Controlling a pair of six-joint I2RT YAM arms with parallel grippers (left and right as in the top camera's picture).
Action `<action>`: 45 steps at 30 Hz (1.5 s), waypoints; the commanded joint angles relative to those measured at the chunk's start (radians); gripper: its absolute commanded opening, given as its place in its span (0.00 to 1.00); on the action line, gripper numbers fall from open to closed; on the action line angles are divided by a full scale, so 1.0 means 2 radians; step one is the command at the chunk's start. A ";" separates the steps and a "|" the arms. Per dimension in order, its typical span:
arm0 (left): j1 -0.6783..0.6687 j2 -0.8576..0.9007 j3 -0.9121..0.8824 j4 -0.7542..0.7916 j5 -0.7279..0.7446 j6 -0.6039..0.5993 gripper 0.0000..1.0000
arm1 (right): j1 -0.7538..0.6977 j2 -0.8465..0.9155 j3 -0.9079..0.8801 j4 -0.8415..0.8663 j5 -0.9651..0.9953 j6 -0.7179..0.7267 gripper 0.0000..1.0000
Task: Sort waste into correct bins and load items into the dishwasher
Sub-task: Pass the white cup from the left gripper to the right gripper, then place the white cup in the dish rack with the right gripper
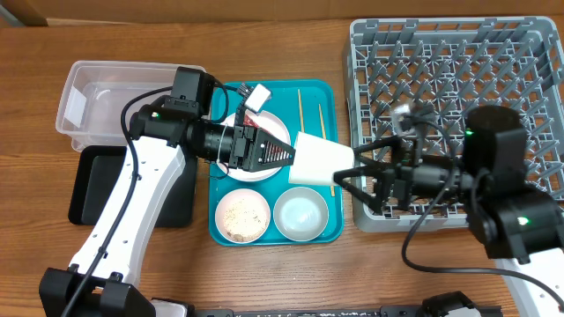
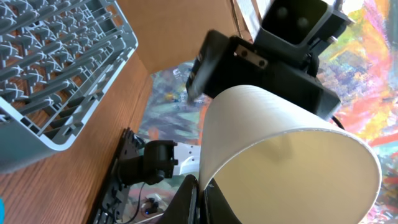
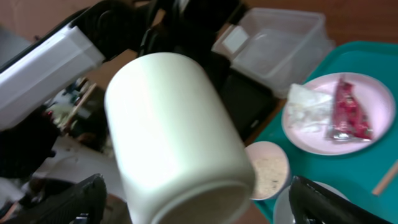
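Closest to both wrist cameras is the small white cup point(image 1: 319, 158), at the middle of the overhead frame, lying sideways over the right edge of the teal tray point(image 1: 310, 95). The left gripper point(image 1: 286, 158) is clenched on the cup's rim, with one finger inside the mouth. The right gripper point(image 1: 346, 169) faces the cup's base with its jaws spread wide. Its fingers point(image 3: 81, 202) stand clear on either side and we see no contact.

Below the cup in the overhead view, two small bowls sit side by side on the tray. The left bowl point(image 1: 219, 211) holds loose rice grains point(image 1: 242, 216), and the right bowl point(image 1: 301, 214) looks bare.

Further up the tray, the white plate point(image 3: 382, 102) carries the crumpled napkin point(image 3: 308, 109) and the red-and-silver foil wrapper point(image 3: 349, 112). Two wooden chopsticks point(image 1: 300, 107) lie just right of it.

At far left we see the clear tub point(image 1: 88, 88) above the black tray point(image 1: 92, 189). The grey dish rack point(image 1: 441, 70) fills the upper right.
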 commanded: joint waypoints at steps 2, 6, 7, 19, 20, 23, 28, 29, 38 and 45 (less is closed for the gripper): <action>-0.002 -0.007 0.005 0.000 0.022 0.016 0.04 | 0.046 0.007 0.016 0.032 -0.029 0.002 0.79; -0.005 -0.007 0.005 0.000 0.022 0.018 0.04 | 0.048 0.006 0.016 0.047 -0.027 0.007 0.60; -0.005 -0.007 0.005 0.000 0.022 0.018 0.04 | 0.047 0.006 0.016 0.046 -0.023 0.008 0.59; -0.004 -0.007 0.005 -0.058 -0.289 -0.018 0.64 | -0.053 -0.033 0.018 -0.070 0.210 0.088 0.53; -0.004 -0.007 0.005 -0.060 -0.306 -0.023 0.69 | -0.060 -0.036 0.021 -0.093 0.247 0.096 0.53; -0.004 -0.007 0.005 -0.057 -0.318 -0.024 0.70 | -0.063 -0.035 0.034 -0.174 0.376 0.142 0.52; -0.004 -0.007 0.005 -0.042 -0.318 -0.024 0.70 | -0.062 0.001 0.036 -0.286 0.497 0.183 0.51; -0.004 -0.007 0.005 -0.041 -0.318 -0.024 0.70 | -0.062 0.014 0.036 -0.303 0.503 0.183 0.51; -0.004 -0.007 0.005 -0.043 -0.319 -0.024 0.70 | -0.063 0.131 0.034 -0.322 0.526 0.182 0.52; -0.004 -0.007 0.005 -0.063 -0.358 -0.025 0.68 | -0.063 0.166 0.037 -0.323 0.504 0.182 0.93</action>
